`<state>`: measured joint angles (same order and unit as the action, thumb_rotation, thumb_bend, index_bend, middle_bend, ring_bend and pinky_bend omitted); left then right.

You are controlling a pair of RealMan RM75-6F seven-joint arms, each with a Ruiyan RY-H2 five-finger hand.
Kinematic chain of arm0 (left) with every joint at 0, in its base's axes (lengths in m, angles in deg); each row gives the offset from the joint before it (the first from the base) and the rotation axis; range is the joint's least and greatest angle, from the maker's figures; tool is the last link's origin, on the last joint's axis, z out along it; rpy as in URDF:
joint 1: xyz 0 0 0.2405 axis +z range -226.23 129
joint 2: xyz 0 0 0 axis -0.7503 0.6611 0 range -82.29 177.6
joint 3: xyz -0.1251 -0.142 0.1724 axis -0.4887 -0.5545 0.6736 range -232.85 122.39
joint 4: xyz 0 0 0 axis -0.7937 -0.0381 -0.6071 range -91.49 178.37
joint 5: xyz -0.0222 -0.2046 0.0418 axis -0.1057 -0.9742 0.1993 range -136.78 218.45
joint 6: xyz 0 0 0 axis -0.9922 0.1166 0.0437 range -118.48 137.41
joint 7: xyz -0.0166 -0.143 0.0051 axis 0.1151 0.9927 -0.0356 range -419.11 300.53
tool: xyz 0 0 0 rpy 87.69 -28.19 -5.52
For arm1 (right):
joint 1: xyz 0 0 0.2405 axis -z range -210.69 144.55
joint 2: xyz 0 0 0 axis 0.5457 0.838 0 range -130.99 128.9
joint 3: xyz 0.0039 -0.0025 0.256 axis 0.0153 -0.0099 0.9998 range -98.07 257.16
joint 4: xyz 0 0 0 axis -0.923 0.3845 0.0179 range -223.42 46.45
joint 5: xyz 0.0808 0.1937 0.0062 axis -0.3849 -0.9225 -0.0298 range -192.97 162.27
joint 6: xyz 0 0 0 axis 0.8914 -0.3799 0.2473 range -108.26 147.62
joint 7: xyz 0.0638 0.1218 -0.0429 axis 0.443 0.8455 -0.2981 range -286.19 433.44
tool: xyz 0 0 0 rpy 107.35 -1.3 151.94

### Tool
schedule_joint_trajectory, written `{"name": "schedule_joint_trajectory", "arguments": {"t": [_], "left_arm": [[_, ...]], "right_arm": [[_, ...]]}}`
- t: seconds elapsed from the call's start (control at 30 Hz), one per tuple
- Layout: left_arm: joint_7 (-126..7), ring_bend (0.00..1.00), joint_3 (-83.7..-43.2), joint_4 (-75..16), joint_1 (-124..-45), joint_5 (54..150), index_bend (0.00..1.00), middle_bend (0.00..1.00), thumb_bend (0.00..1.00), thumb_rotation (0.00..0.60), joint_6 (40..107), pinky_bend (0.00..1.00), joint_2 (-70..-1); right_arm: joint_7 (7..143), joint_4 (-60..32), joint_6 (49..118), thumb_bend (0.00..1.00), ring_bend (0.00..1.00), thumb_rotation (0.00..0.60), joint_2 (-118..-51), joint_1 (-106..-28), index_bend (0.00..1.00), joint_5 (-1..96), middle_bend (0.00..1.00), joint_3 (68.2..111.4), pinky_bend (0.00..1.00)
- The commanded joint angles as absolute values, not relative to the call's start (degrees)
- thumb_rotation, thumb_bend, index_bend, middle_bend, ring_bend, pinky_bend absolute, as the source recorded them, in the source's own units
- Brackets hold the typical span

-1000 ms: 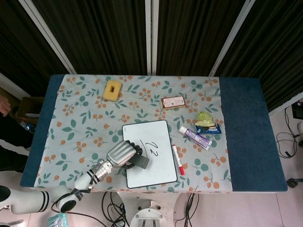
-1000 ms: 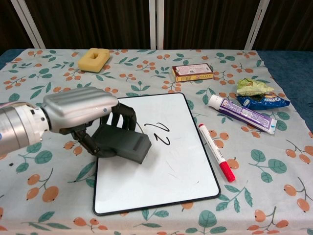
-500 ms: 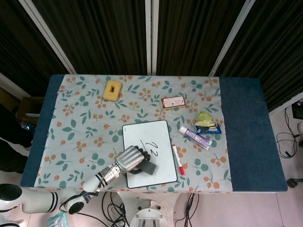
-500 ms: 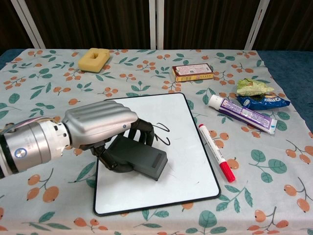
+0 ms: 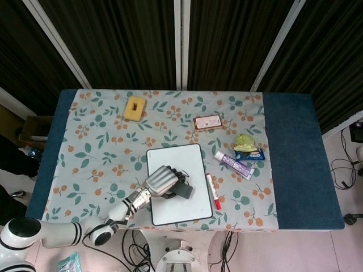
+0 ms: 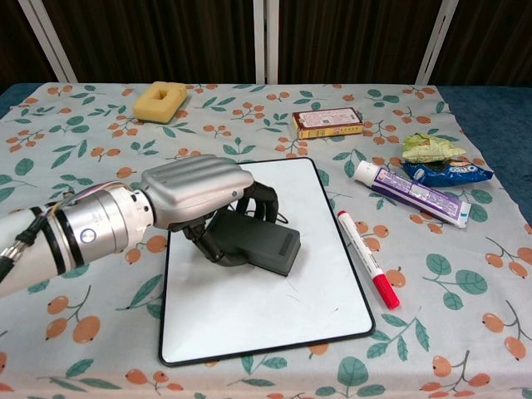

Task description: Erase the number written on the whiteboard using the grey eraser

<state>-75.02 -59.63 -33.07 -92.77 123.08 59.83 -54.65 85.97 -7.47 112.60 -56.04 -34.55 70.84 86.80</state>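
Observation:
The whiteboard lies flat near the table's front edge, black-rimmed. My left hand holds the grey eraser and presses it on the board's middle, where the number was written. The eraser and hand cover that spot, so no full digits show; only a thin dark stroke peeks out by the fingers in the chest view. My right hand is in neither view.
A red-capped marker lies just right of the board. A toothpaste tube, a blue snack pack and a crumpled wrapper sit at right. A small box and a yellow sponge lie further back.
My left hand has slid the eraser from the board's left part rightward and up over the written "22". The digits, visible a second ago, are now covered or wiped.

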Motion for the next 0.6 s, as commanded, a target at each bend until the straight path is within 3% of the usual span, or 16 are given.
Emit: {"name": "schedule_joint_trajectory", "arguments": {"t": [0.03, 0.6], "left_arm": [[-74.6, 0.49, -61.0, -31.0, -93.9, 122.2, 0.71, 0.63, 0.52, 0.600, 59.2, 0.61, -55.5], [-70.7, 0.49, -67.1, -14.9, -97.8, 115.3, 0.71, 0.63, 0.53, 0.600, 55.8, 0.61, -59.0]], "right_arm": [[85.9, -7.5, 112.6, 0.48, 0.00, 0.600, -56.0, -34.5, 0.00, 70.8, 0.00, 86.8, 0.00], [86.1, -6.8, 112.8, 0.49, 0.00, 0.600, -55.5, -34.2, 0.00, 70.4, 0.00, 87.1, 0.00]]}}
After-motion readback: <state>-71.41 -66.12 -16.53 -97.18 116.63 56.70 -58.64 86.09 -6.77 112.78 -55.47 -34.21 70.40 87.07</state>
